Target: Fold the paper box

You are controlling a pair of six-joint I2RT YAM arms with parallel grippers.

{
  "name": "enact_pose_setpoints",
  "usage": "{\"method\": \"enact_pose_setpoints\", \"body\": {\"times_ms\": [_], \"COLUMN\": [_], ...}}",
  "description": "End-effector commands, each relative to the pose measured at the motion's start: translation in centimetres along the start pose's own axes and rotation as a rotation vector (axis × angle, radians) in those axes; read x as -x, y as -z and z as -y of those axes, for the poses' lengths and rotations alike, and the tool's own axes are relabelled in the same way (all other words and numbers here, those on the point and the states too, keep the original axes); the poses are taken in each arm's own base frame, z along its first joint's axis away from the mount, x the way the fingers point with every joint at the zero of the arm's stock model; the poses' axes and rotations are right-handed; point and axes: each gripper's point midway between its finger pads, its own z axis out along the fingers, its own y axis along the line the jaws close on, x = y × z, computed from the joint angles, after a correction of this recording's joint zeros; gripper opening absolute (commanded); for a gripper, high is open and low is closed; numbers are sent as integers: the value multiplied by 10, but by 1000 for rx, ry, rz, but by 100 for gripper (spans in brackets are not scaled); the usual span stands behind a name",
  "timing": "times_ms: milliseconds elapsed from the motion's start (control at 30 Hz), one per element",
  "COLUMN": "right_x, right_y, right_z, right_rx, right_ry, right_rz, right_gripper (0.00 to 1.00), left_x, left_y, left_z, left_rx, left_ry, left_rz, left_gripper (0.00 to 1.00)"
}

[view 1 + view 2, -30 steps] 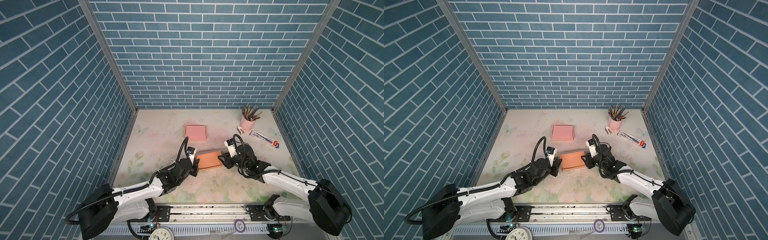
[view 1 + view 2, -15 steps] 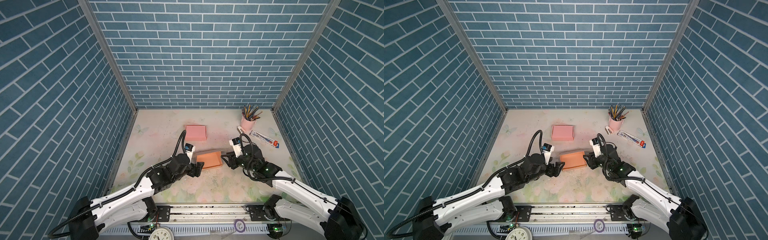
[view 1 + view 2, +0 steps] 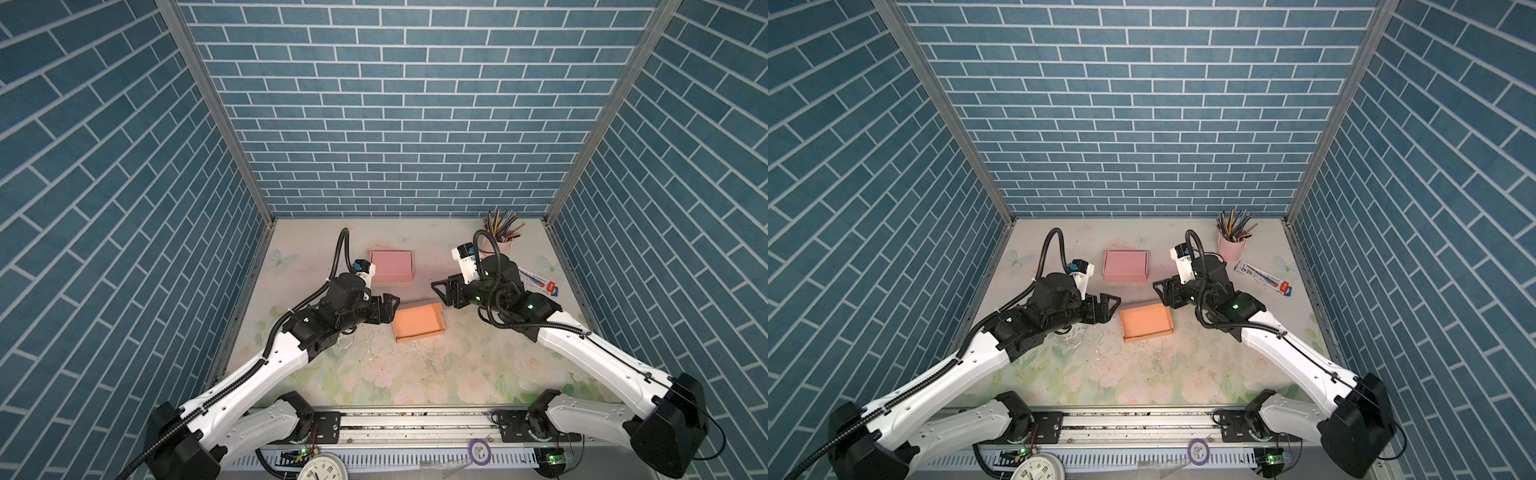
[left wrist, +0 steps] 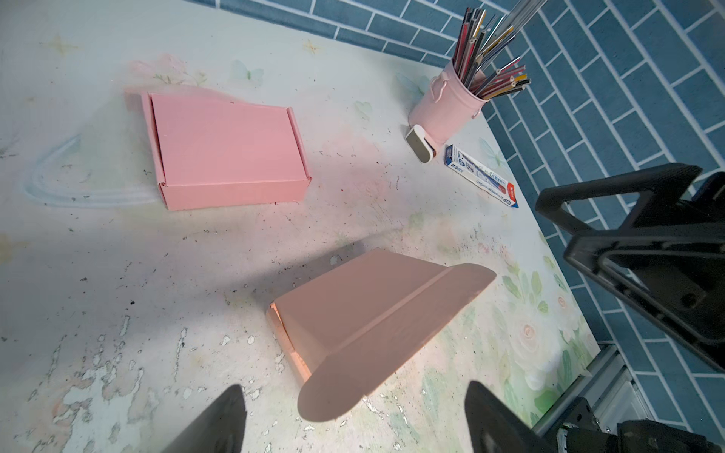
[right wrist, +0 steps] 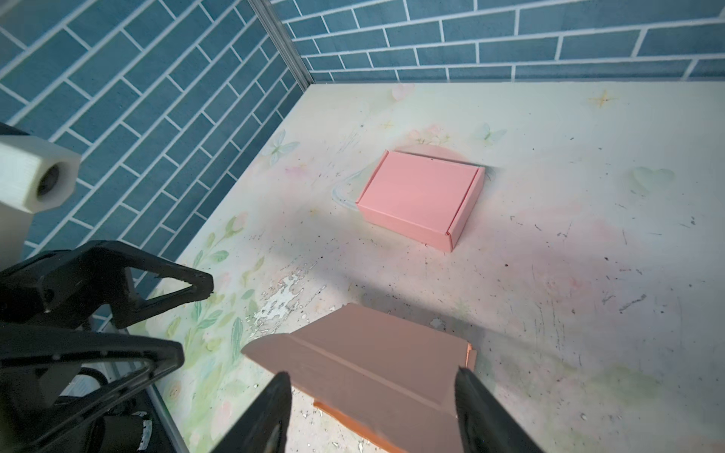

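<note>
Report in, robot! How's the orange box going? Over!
Both empty: left gripper open, right gripper open. Between them, orange cardboard box, side flap untucked. Nothing blocking; pink cardboard box sits apart behind.

1. Both top views look steeply down from high at the near edge, covering the whole table (image 3: 415,374).
2. Both wrist cameras sit low and close, facing inward, sharing the orange box (image 4: 376,310) and pink box (image 4: 227,149).
</note>
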Motion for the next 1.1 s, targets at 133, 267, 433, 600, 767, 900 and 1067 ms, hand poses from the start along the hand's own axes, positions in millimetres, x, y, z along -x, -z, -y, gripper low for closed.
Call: {"method": "enact_pose_setpoints", "body": {"times_ms": [133, 267, 433, 600, 767, 900, 1067], "right_x": [-12, -20, -29, -36, -47, -54, -65], "right_y": [-19, -24, -27, -30, -34, -34, -32], "right_z": [15, 22, 32, 39, 43, 45, 49], "right_rx": [-33, -48, -81, -101, -111, -113, -125], "right_ry": [-24, -30, -37, -39, -52, -55, -59], "right_rz": [-78, -94, -105, -119, -156, -171, -191], "right_gripper": [66, 65, 64, 64, 63, 62, 62], "left_x": [-3, -5, -2, -6, -11, -17, -24], "left_y": [-18, -26, -29, -36, -42, -47, -49], "left_z": [-7, -8, -9, -12, -16, -20, -24], "left_rx": [-9, -20, -13, -5, -3, 8, 12], "left_ry": [59, 67, 59, 57, 64, 64, 69], "left_rz": [-33, -37, -37, -52, -58, -72, -86], "left_gripper": [88, 88, 88, 88, 88, 88, 88]}}
